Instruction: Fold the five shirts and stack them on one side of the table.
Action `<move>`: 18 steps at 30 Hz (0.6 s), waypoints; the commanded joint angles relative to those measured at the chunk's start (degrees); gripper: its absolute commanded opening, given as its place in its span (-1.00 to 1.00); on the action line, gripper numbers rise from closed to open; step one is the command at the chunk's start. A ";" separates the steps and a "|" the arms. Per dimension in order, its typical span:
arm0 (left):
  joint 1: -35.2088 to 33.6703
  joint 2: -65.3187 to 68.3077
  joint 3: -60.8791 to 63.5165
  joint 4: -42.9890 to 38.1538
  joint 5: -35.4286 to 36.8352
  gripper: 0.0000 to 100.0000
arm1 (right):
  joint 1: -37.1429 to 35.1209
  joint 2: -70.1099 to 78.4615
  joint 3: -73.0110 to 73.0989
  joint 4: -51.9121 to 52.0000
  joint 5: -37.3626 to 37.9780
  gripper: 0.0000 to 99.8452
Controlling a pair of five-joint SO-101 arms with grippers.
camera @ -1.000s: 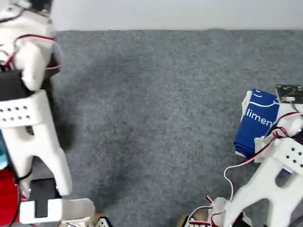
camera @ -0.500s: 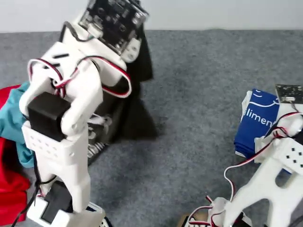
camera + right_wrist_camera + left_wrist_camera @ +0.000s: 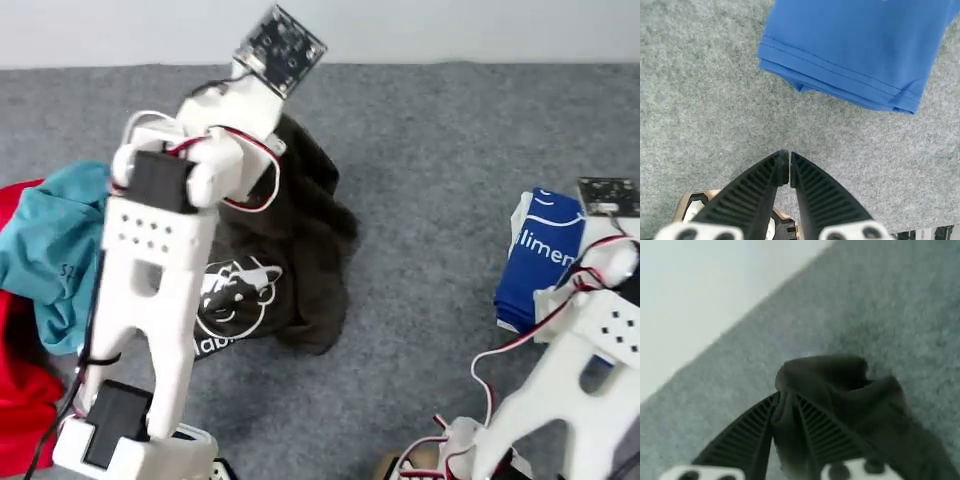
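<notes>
A black shirt with a white print lies crumpled left of the table's middle, one end lifted. My left gripper is shut on a bunch of that black shirt, held above the grey table near its far edge. At the table's left edge a teal shirt lies on top of a red shirt. On the right side rests a folded blue shirt. My right gripper is shut with nothing in it, low over the cloth just short of the blue shirt.
The grey table cloth is bare between the black shirt and the blue one. A pale wall runs along the far edge. The right arm's base and cables sit at the near right.
My left arm has swung from the left edge toward the middle, pulling the black shirt into view and rightward. The teal and red shirts are now uncovered. The right arm has stayed still.
</notes>
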 commanded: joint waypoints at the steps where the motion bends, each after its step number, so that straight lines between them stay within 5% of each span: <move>1: 0.09 -1.58 2.86 -8.97 0.70 -0.97 | -2.33 -1.71 -0.26 2.33 0.09 -0.98; 14: 2.90 1.93 2.51 -47.65 0.62 -0.97 | -5.67 -1.27 -0.26 2.24 0.09 -0.98; 18: 1.85 5.45 2.51 -53.01 0.62 -0.97 | -6.11 -1.19 -0.26 2.24 0.09 -0.98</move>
